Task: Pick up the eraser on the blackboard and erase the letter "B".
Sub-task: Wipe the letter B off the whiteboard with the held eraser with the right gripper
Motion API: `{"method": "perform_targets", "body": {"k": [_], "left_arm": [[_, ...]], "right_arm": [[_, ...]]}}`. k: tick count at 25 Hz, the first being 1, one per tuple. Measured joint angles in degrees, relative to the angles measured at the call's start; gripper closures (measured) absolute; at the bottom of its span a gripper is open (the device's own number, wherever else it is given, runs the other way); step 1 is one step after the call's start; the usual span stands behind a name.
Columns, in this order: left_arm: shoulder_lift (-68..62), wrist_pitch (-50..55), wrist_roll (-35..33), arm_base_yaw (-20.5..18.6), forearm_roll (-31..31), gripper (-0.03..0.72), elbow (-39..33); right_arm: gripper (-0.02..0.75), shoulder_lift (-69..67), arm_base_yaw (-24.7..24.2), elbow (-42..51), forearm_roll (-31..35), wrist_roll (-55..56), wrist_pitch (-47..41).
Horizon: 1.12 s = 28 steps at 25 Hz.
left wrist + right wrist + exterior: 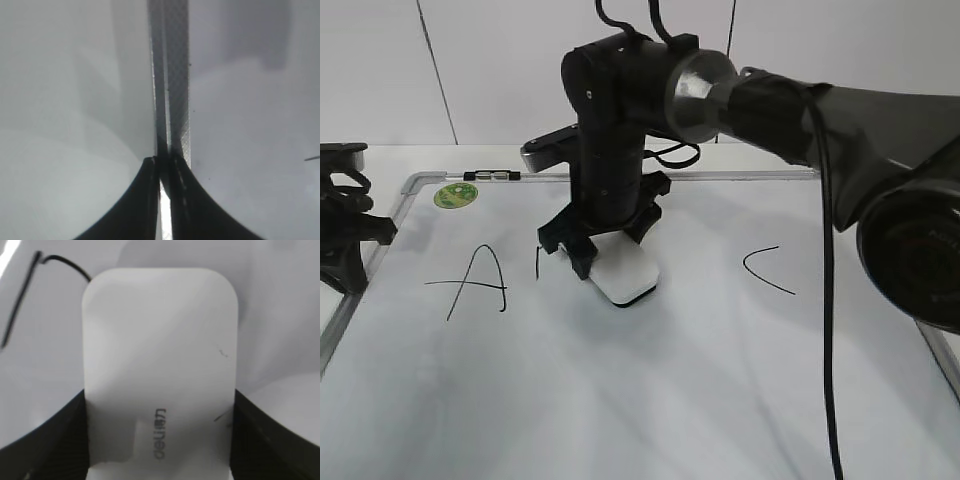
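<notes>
A: Where's the eraser [627, 277]?
B: On the blackboard [650, 400], just right of the letter "B" [539, 262] remnant, clamped in the right claw [610, 240].
A: Left claw [162, 200]?
B: Closed, empty, over the blackboard's frame.

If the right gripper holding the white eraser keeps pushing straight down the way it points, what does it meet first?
Probably only the white dry-erase blackboard: the right gripper points down with the white rounded plastic eraser apparently already on it, beside the leftover black stroke of the letter "B".
</notes>
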<state>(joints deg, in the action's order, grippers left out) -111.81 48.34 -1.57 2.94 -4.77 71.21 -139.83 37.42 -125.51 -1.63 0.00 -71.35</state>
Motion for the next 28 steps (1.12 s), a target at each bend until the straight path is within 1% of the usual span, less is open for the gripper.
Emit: {"method": "perform_targets", "body": {"k": [4, 15, 28], "left_arm": [[0.0, 0.0, 0.0, 0.0, 0.0, 0.672, 0.0], [0.0, 0.0, 0.0, 0.0, 0.0, 0.673, 0.0], [0.0, 0.0, 0.0, 0.0, 0.0, 0.672, 0.0]], "right_arm": [[0.197, -0.2, 1.3, -0.5, 1.6, -0.4, 0.0], [0.197, -0.3, 1.6, -0.5, 5.9, -1.8, 0.1], [0.197, -0.3, 3.7, -0.6, 6.8, -1.8, 0.2]]}}
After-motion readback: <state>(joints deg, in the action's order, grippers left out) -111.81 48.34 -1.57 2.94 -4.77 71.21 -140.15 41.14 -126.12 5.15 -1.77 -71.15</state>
